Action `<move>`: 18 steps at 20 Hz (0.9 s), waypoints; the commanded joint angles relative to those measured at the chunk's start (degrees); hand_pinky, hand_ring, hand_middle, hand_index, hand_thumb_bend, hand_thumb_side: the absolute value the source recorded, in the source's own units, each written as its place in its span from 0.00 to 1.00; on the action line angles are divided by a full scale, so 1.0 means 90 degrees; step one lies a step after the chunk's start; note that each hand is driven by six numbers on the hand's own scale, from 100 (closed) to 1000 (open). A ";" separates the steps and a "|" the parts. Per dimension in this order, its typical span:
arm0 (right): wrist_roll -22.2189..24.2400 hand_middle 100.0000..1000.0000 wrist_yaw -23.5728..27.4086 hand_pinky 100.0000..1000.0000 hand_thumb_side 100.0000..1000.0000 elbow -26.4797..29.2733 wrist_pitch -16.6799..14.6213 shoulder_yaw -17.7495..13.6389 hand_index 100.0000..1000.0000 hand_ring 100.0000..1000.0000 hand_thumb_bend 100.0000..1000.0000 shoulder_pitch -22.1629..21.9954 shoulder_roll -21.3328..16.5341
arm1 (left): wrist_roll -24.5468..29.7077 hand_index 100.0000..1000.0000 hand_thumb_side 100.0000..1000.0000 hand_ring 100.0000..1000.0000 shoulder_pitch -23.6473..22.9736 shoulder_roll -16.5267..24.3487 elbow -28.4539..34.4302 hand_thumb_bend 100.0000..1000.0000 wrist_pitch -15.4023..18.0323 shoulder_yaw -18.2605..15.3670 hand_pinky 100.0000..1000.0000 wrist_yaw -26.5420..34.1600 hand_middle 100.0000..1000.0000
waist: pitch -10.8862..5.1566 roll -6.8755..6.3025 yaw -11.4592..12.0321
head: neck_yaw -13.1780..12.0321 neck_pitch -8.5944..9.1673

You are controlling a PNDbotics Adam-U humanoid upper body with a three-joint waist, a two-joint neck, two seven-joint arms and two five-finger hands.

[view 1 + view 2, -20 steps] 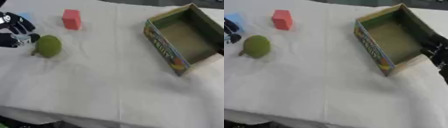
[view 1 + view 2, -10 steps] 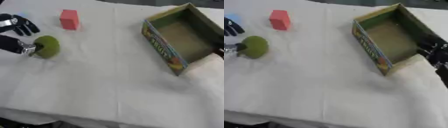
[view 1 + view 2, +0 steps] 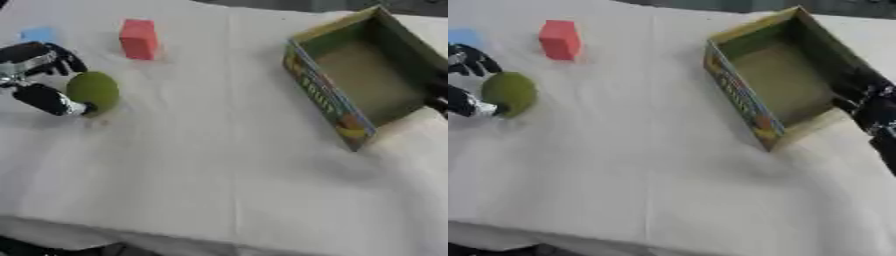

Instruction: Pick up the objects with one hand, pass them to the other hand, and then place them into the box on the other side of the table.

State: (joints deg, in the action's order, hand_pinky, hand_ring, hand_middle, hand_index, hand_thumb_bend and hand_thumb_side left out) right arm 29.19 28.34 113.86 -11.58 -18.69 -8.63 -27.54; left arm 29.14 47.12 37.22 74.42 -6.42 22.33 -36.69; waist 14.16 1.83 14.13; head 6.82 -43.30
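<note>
Resting on the white bench (image 3: 227,165) at its left side, the green fruit (image 3: 93,91) sits between the curled fingers and thumb of the left hand (image 3: 35,80). Beyond it stands a red block (image 3: 137,39). Far right, the open box (image 3: 359,80), with the right hand (image 3: 877,112) beside it, fingers unclear
</note>
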 commanded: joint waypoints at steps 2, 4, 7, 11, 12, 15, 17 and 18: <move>-0.0003 1.00 -0.0080 1.00 0.60 0.0081 0.0026 -0.0055 1.00 1.00 0.00 0.0006 -0.0076 | -0.0180 0.78 0.29 0.74 0.0141 0.0060 -0.0199 0.49 0.0079 -0.0075 0.77 -0.0380 0.72 | -0.0044 -0.0079 0.0014 | -0.0049 0.0013; 0.0005 1.00 -0.0096 1.00 0.60 0.0081 0.0033 -0.0047 1.00 1.00 0.00 0.0009 -0.0067 | -0.0227 0.77 0.29 0.74 0.0144 0.0021 -0.0350 0.49 0.0091 -0.0089 0.77 -0.0494 0.72 | -0.0043 -0.0073 0.0015 | -0.0067 0.0015; 0.0013 1.00 -0.0098 1.00 0.60 0.0081 0.0009 -0.0043 1.00 1.00 0.00 -0.0002 -0.0061 | -0.0286 0.77 0.31 0.74 0.0162 -0.0055 -0.0569 0.47 0.0114 -0.0111 0.76 -0.0610 0.72 | -0.0042 -0.0061 0.0010 | -0.0098 0.0011; 0.0030 1.00 -0.0139 1.00 0.60 0.0081 0.0020 -0.0031 1.00 1.00 0.00 0.0000 -0.0033 | -0.0441 0.74 0.27 0.71 0.0211 -0.0226 -0.0883 0.45 0.0126 -0.0137 0.73 -0.0761 0.69 | -0.0027 -0.0045 0.0015 | -0.0144 0.0028; 0.0034 1.00 -0.0146 1.00 0.60 0.0081 0.0025 -0.0027 1.00 1.00 0.00 0.0005 -0.0029 | -0.0537 0.73 0.25 0.70 0.0223 -0.0278 -0.0961 0.42 0.0126 -0.0158 0.71 -0.0809 0.67 | -0.0024 -0.0040 0.0017 | -0.0148 0.0034; 0.0047 1.00 -0.0151 1.00 0.60 0.0081 0.0024 -0.0019 1.00 1.00 0.00 0.0014 -0.0021 | -0.0887 0.68 0.18 0.65 0.0256 -0.0422 -0.1186 0.38 0.0145 -0.0221 0.65 -0.0965 0.61 | -0.0019 -0.0028 0.0016 | -0.0158 0.0048; 0.0054 1.00 -0.0153 1.00 0.60 0.0081 0.0023 -0.0017 1.00 1.00 0.00 0.0014 -0.0015 | -0.1126 0.62 0.12 0.59 0.0282 -0.0494 -0.1318 0.29 0.0192 -0.0256 0.60 -0.1074 0.55 | -0.0017 -0.0022 0.0015 | -0.0166 0.0045; 0.0058 1.00 -0.0157 1.00 0.60 0.0081 0.0023 -0.0016 1.00 1.00 0.00 0.0012 -0.0012 | -0.1250 0.61 0.11 0.57 0.0284 -0.0518 -0.1362 0.27 0.0218 -0.0275 0.58 -0.1110 0.54 | -0.0016 -0.0020 0.0014 | -0.0167 0.0042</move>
State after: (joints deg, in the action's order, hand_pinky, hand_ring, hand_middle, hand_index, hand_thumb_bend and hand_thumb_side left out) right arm 29.53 27.18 113.86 -11.33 -18.65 -8.62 -26.96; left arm 19.17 48.63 31.93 62.56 -4.62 20.60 -45.89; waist 14.16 1.83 14.21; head 5.57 -43.22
